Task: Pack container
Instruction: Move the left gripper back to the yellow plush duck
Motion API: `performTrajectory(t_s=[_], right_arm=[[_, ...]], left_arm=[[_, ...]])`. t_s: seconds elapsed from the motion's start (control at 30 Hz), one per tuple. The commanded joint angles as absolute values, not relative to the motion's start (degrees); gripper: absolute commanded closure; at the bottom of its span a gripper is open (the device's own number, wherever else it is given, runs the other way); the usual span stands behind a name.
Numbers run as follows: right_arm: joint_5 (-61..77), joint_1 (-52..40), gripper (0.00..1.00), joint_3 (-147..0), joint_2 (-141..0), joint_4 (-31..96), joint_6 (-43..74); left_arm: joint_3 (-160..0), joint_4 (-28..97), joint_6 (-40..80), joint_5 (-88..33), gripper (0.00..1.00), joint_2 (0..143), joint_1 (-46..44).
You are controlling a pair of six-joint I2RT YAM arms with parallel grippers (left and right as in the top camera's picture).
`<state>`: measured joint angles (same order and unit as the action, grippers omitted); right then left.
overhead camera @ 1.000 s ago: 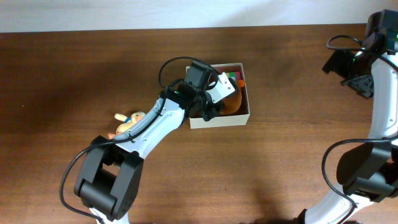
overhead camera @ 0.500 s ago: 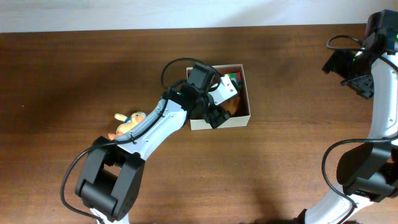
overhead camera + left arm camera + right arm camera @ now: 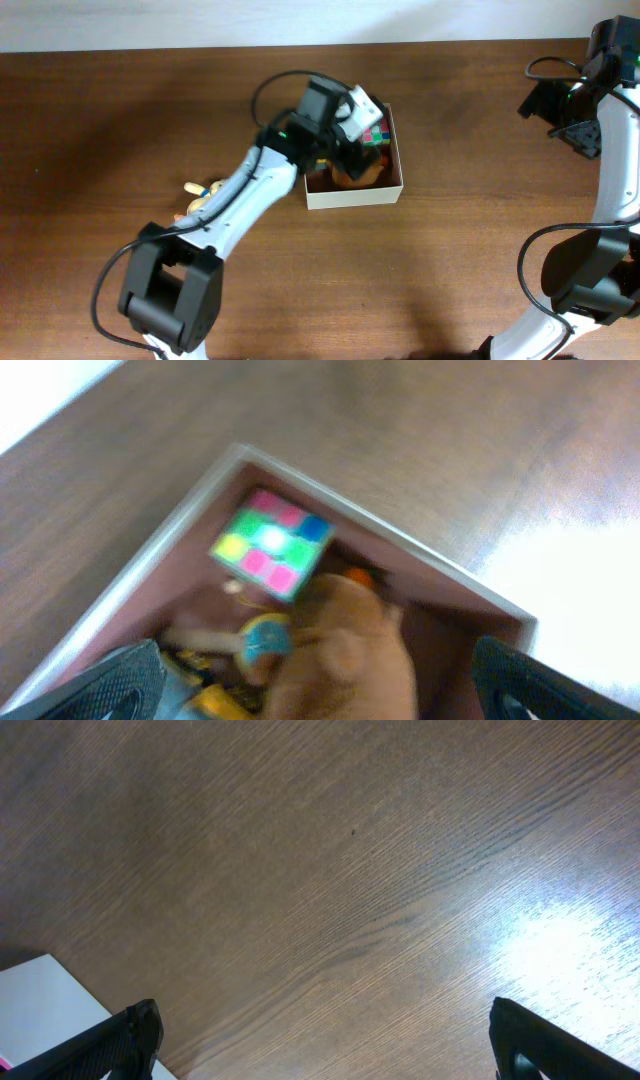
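The container (image 3: 355,194), a shallow square cardboard box with off-white walls, sits mid-table. My left gripper (image 3: 345,148) hovers over it, open and empty. In the left wrist view the container (image 3: 125,568) shows a reddish-brown inside. It holds a multicoloured cube (image 3: 272,542), a brown plush (image 3: 345,650) and small blue and yellow toys. The plush lies between and below my left gripper (image 3: 320,698). Its dark fingertips (image 3: 110,685) stand far apart. My right gripper (image 3: 566,118) is open at the far right back of the table. In the right wrist view the right gripper (image 3: 335,1045) frames bare wood.
A small yellow-orange toy figure (image 3: 205,196) lies on the table left of the container, beside my left arm. A white surface (image 3: 40,1010) shows at the lower-left corner of the right wrist view. The table's far edge runs along the top of the overhead view.
My left gripper opened and let the brown plush go into the container. It then lifted and drew back toward the box's far side. The right arm stayed still.
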<state>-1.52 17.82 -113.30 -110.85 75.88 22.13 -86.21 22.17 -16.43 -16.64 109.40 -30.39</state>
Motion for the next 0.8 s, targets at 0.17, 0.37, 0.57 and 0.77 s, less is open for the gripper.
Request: performTrajectory(t_s=[0.17,0.37,0.57,0.77], right_arm=[[-2.2,18.0,0.01,-113.1,-111.0,75.9,22.4],[-2.2,18.0,0.01,-113.1,-111.0,75.9,22.4],[-2.2,18.0,0.01,-113.1,-111.0,75.9,22.4],[-2.2,18.0,0.01,-113.1,-111.0,75.9,22.4]], left_arm=[[-89.6,39.2,-2.6,-16.4,0.01,101.0,-16.5],[-89.1,56.0,1.3,-5.6,0.01,100.1,-10.6],[-87.9,65.9,6.5,9.6,0.01,100.1,-7.7],[-84.8,69.1,4.0,14.9,0.01,100.2,-4.5]])
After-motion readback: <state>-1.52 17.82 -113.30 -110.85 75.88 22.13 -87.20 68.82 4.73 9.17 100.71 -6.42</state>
